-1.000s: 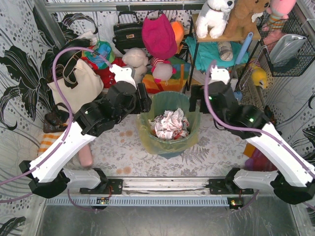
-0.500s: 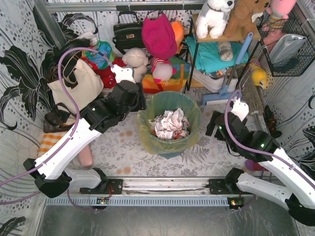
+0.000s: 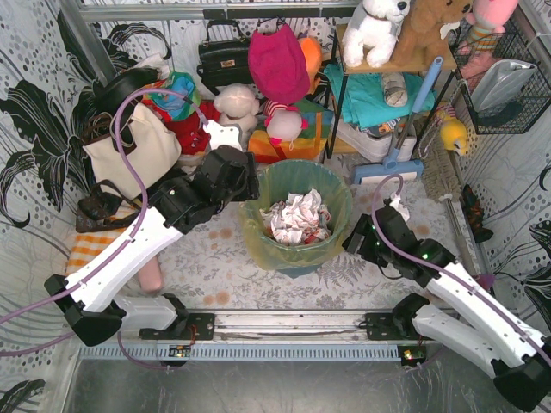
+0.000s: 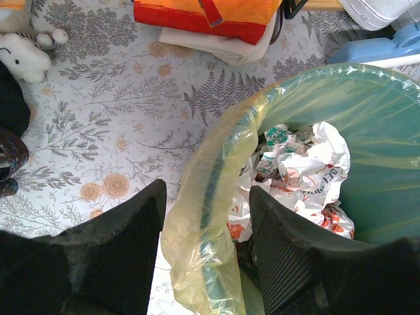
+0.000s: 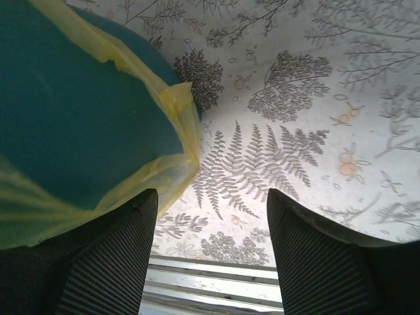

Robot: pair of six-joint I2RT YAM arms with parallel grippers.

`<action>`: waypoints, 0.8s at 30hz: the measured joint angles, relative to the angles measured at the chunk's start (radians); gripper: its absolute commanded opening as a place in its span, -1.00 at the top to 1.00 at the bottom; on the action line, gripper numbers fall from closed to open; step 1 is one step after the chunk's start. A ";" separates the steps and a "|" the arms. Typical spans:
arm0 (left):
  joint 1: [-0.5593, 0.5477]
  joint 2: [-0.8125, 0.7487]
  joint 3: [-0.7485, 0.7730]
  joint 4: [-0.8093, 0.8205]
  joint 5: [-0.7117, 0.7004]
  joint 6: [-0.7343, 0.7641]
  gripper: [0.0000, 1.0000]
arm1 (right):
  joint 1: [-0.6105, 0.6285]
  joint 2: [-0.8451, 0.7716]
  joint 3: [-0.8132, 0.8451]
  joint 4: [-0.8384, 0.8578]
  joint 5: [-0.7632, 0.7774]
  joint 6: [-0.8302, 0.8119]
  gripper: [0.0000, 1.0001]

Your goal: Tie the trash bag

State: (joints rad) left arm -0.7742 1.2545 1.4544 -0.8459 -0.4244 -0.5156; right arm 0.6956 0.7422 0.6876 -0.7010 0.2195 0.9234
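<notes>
Dropping low, the right gripper (image 5: 210,203) is gaping empty beside the thin yellow-green plastic trash bag (image 5: 177,98); the left gripper (image 4: 207,216), unclosed, is straddling its rim, readying a gather.

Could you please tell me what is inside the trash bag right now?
Crumpled white paper with some red and green print lies in the trash bag, which lines the teal bin. Anything beneath that paper is covered and cannot be seen.

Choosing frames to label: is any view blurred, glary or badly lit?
Top external: even light, sharp throughout. Left wrist: trash bag rim crisp with a mild sheen; the camera's own fingers dark, with little detail. Right wrist: fern-print mat sharp, no glare, teal bin in mild shade.
</notes>
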 measured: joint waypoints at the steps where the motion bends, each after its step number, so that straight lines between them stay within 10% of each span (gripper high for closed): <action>1: 0.001 0.000 0.000 0.001 0.002 0.000 -0.23 | -0.027 0.011 -0.017 0.032 -0.034 -0.004 -0.28; 24: 0.003 -0.008 -0.019 0.003 0.014 -0.008 -0.24 | -0.329 0.240 -0.145 0.472 -0.407 -0.128 0.21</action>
State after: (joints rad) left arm -0.7712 1.2465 1.4353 -0.8433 -0.4099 -0.5232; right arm 0.3668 0.9821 0.5430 -0.2291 -0.1879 0.7956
